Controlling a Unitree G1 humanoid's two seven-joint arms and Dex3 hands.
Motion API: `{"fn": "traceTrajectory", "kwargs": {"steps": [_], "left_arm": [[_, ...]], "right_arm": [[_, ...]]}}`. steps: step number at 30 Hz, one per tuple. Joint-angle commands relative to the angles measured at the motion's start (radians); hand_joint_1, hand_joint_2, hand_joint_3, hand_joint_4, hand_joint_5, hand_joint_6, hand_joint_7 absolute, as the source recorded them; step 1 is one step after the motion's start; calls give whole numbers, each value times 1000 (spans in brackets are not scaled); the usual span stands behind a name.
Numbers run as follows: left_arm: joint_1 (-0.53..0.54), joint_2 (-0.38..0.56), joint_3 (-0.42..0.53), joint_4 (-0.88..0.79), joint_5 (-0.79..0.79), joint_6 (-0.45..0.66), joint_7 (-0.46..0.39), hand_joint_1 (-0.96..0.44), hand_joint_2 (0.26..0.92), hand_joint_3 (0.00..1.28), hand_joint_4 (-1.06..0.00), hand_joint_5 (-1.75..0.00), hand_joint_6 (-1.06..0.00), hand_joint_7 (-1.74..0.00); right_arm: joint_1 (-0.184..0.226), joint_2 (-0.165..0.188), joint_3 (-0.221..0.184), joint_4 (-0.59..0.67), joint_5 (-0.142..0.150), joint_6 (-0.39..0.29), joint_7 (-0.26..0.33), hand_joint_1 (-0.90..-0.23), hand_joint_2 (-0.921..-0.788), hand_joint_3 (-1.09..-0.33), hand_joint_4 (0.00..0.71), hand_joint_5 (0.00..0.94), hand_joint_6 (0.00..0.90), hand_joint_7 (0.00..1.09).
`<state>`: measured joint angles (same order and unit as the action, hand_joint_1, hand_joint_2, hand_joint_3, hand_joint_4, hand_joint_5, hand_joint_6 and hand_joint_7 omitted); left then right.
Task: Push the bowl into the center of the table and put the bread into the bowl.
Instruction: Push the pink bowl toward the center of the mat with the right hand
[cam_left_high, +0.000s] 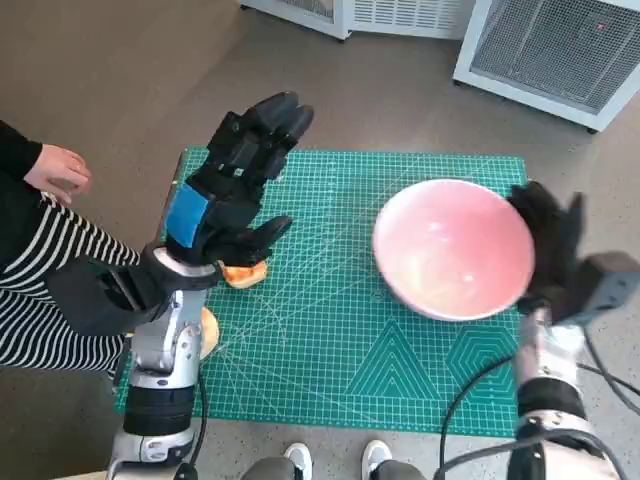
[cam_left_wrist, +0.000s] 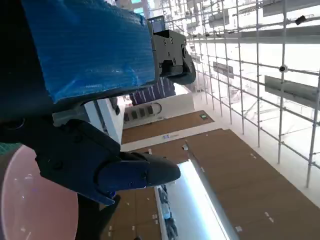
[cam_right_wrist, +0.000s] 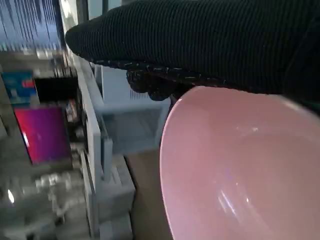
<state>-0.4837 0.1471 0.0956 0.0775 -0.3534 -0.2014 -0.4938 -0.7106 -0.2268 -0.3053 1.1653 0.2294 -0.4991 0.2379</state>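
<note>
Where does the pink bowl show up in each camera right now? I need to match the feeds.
Head view: pink bowl right of centre on the green mat.
Left wrist view: a pink curve at the lower-left edge.
Right wrist view: fills the lower right.
Shared landmark: the gloved right hand against the bowl's rim, also in the right wrist view.

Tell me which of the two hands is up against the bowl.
The right hand, in the black knitted glove, sits against the pink bowl's rim. The blue-taped left hand is raised apart from it, fingers spread.

Small table covered by green cutting mat (cam_left_high: 330, 350). Pink bowl (cam_left_high: 452, 245) on mat's right half. Two orange bread pieces near left edge (cam_left_high: 245, 273), (cam_left_high: 209, 332).
</note>
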Motion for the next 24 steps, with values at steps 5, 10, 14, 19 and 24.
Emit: {"fn": "traceTrajectory", "kwargs": {"steps": [5, 10, 14, 19, 24], "left_arm": [[28, 5, 3, -25, 13, -15, 15, -502, 853, 337, -16, -276, 1, -553], [38, 8, 6, -32, 7, -9, 21, -511, 885, 276, -31, -240, 1, -547], [44, 10, 9, -34, 3, -7, 22, -525, 903, 241, -41, -217, 1, -544], [50, 12, 12, -37, -2, -4, 24, -533, 918, 209, -54, -194, 1, -543], [54, 13, 15, -41, -9, 2, 24, -533, 920, 201, -59, -185, 1, -543]], "right_arm": [[-15, 60, 36, -16, -14, 16, 48, -685, -921, -776, 111, 1, 62, 358], [-38, 86, 42, -13, -7, 16, 67, -694, -921, -777, 101, 0, 51, 352], [-57, 105, 35, -5, 4, 21, 79, -699, -921, -769, 95, 0, 46, 349], [-82, 127, 24, 9, 13, 29, 86, -697, -921, -748, 92, 1, 40, 346], [-105, 144, 6, 21, 29, 41, 93, -688, -921, -741, 94, 2, 41, 345]]}}
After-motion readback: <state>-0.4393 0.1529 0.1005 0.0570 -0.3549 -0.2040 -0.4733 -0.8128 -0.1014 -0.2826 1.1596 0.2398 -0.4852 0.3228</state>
